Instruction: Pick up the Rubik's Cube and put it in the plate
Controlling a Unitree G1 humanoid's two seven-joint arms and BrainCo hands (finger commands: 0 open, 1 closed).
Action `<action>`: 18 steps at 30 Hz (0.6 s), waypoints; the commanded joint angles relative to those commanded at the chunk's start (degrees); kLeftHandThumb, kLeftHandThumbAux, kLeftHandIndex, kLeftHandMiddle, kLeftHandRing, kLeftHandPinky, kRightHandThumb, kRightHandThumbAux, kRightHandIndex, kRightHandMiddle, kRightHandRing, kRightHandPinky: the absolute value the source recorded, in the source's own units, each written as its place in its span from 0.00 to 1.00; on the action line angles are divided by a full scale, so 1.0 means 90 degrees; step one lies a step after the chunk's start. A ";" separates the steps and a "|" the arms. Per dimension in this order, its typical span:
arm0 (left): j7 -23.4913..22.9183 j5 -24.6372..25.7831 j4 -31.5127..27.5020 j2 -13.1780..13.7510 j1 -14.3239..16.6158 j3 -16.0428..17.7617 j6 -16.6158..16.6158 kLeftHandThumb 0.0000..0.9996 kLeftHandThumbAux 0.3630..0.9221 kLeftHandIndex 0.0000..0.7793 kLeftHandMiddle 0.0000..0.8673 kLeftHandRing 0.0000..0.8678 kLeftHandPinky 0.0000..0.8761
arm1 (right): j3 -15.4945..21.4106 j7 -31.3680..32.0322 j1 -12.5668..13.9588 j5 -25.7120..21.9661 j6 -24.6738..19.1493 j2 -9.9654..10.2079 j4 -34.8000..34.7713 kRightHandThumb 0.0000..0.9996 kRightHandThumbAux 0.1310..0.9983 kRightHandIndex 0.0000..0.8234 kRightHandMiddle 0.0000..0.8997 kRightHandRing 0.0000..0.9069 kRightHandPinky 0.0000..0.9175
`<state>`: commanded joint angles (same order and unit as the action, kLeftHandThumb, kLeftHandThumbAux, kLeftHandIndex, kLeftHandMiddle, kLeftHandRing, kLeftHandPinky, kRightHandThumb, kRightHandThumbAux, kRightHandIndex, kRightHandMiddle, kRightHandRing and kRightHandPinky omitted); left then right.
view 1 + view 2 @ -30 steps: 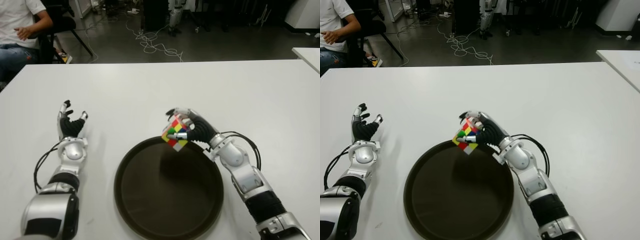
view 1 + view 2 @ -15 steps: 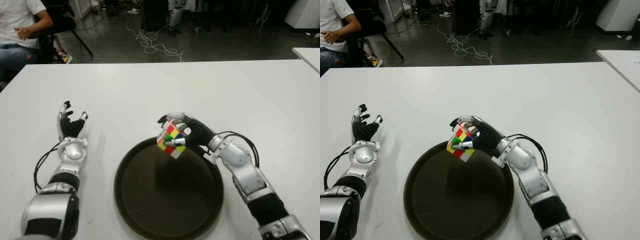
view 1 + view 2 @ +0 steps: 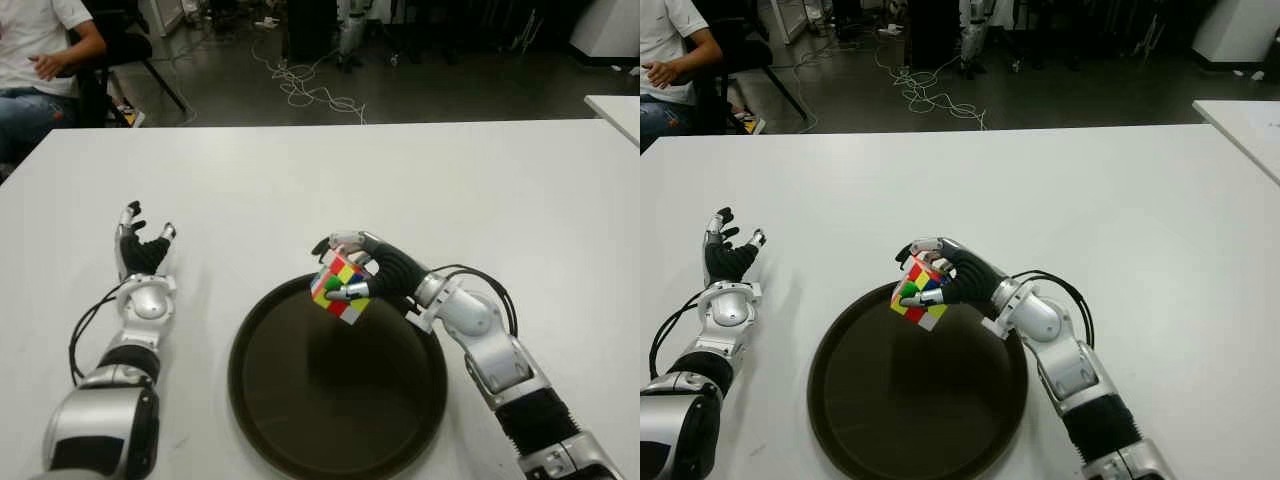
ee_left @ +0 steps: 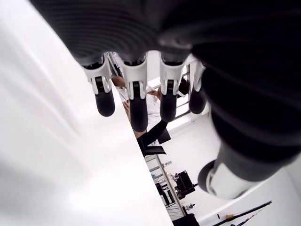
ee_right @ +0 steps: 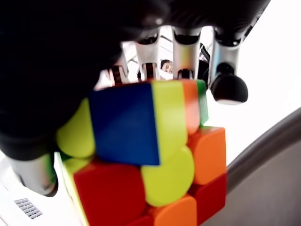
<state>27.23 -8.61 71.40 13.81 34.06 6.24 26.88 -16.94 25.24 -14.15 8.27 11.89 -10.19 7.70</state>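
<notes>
Rubik's Cube (image 3: 340,285) is clamped between the right hand (image 3: 375,270) thumb and curled fingers, hanging over the plate (image 3: 300,420) far rim. Carry step: next lower, then uncurl. Left hand (image 3: 140,250) fingers relaxed, holding nothing.

We see the multicoloured Rubik's Cube (image 3: 341,285) tilted, gripped in our right hand (image 3: 375,270), above the far rim of the round dark plate (image 3: 290,420).

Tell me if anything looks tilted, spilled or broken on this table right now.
Only the multicoloured Rubik's Cube sits askew: the right hand grips it corner-down above the far rim of the round dark plate, not yet set down. Nothing looks spilled or damaged. The left hand, open, shows left of the plate.
</notes>
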 joint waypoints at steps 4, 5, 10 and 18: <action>0.0002 -0.0003 0.0006 0.0006 -0.0001 0.0000 -0.0006 0.11 0.62 0.12 0.17 0.16 0.14 | -0.0012 0.0010 0.0018 0.0011 0.0006 0.0004 0.0003 0.74 0.66 0.53 0.96 0.93 0.92; 0.0009 -0.0011 0.0006 0.0008 -0.0002 -0.0008 -0.0009 0.10 0.62 0.12 0.16 0.15 0.13 | -0.0014 0.0007 0.0022 0.0018 0.0004 0.0003 0.0000 0.74 0.66 0.53 0.97 0.94 0.92; 0.0028 -0.0039 0.0014 0.0019 -0.0001 -0.0034 -0.0028 0.09 0.63 0.12 0.16 0.15 0.12 | -0.0035 0.0070 0.0046 -0.0016 -0.0065 -0.0003 -0.0028 0.74 0.66 0.53 0.97 0.94 0.93; 0.0026 -0.0037 0.0009 0.0014 0.0008 -0.0035 -0.0053 0.09 0.67 0.14 0.17 0.16 0.14 | -0.0054 0.0089 0.0051 0.0011 -0.0202 -0.0023 -0.0102 0.74 0.66 0.53 0.96 0.93 0.92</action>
<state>27.47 -8.95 71.48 13.94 34.13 5.93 26.40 -17.43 26.04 -13.69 8.38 10.07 -10.40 6.78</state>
